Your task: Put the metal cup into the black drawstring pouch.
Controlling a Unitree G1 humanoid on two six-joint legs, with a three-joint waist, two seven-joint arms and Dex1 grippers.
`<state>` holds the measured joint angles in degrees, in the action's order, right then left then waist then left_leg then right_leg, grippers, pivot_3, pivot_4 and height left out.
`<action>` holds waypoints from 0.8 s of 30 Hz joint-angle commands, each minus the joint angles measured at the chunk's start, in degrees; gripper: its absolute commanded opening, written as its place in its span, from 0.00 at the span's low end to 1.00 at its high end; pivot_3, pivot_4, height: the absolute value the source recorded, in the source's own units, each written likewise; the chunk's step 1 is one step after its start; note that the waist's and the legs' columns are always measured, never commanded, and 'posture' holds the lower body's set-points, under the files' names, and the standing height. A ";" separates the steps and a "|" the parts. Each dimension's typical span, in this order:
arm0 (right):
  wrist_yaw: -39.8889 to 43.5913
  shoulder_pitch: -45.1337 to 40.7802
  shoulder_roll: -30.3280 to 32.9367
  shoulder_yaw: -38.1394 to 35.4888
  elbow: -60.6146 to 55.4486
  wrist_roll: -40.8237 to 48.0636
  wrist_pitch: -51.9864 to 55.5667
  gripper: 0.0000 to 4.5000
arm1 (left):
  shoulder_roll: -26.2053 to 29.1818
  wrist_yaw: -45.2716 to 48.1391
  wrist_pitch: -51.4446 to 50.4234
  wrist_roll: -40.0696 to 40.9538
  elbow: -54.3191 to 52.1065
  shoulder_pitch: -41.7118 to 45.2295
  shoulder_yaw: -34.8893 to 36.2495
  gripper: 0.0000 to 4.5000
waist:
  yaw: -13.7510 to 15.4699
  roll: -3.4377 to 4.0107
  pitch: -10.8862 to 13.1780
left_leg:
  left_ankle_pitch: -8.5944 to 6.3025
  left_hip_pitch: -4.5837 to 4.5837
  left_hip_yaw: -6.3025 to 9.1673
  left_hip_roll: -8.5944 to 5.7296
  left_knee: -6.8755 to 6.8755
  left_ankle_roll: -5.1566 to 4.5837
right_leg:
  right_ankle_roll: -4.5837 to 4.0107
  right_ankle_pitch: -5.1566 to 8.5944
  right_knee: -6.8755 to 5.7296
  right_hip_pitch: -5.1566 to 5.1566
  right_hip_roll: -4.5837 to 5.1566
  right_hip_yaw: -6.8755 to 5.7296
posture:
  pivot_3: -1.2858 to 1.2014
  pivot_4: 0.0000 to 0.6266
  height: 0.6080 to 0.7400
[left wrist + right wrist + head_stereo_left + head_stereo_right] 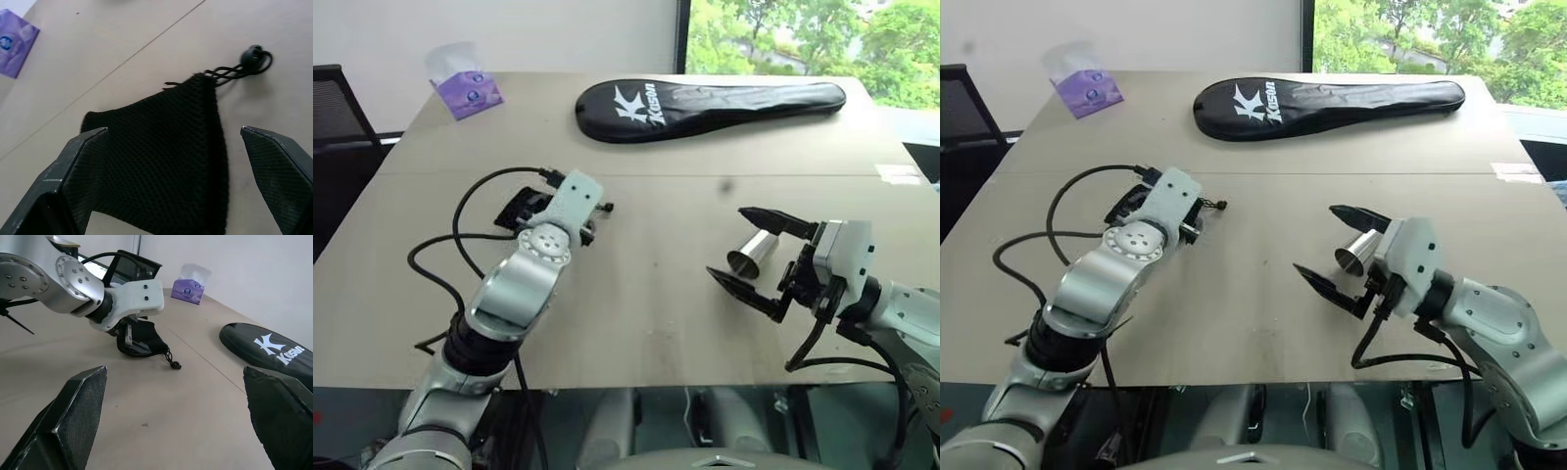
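The metal cup (756,250) lies on its side on the table, right of centre. In the head views it shows in the gap between the fingers of my right gripper (725,241), which stand wide open; nothing lies between them in the right wrist view. The black drawstring pouch (161,156) lies flat at the left, with its cord and toggle (254,58) trailing from one corner. My left gripper (171,131) hovers just over the pouch, its fingers open on either side of it. The left wrist hides most of the pouch (514,211) in the head views.
A long black racket cover (705,106) with white lettering lies at the back of the table. A purple tissue pack (465,88) stands at the back left. The left arm's black cables (460,240) loop over the table. A dark chair (333,108) stands off the left edge.
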<state>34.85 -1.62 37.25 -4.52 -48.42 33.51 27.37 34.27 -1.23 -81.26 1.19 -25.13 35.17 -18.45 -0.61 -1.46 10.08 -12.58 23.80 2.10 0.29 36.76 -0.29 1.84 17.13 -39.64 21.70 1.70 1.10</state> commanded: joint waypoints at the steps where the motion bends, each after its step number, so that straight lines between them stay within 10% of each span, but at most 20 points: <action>1: -0.29 0.66 -0.07 -0.41 -1.95 -0.48 -1.34 1.00 | 1.21 -0.56 -2.15 -3.09 0.87 1.67 -1.66 1.00 | -0.10 0.00 0.00 | 0.00 0.00 0.00 0.00 0.00 0.00 | 0.00 0.00 0.00 0.00 0.00 0.00 | 0.52 0.24 1.00; 11: -0.63 1.94 -0.53 -0.19 -2.22 -0.71 -1.53 1.00 | 2.30 -0.11 -1.96 -6.23 2.89 1.00 -3.28 1.00 | 0.02 0.00 0.00 | 0.00 0.00 -0.02 -0.01 0.02 0.00 | -0.01 0.00 -0.06 0.03 0.09 0.09 | 0.52 0.24 1.00; 24: -3.52 1.43 -1.54 0.93 -0.83 -5.31 -0.98 1.00 | 0.93 2.17 4.74 -7.54 9.98 0.99 -1.81 0.01 | 0.00 -0.01 0.00 | 0.00 0.00 -0.01 -0.01 0.03 0.00 | -0.01 0.00 -0.08 0.03 0.15 0.08 | 0.52 0.24 1.00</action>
<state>32.78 0.20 35.90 -3.45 -48.52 29.50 27.03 35.36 0.61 -78.31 -4.96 -14.92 35.76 -21.90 -0.61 -1.46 10.09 -12.58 23.81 2.08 0.28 36.80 -0.29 1.83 17.13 -39.72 21.73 1.86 1.19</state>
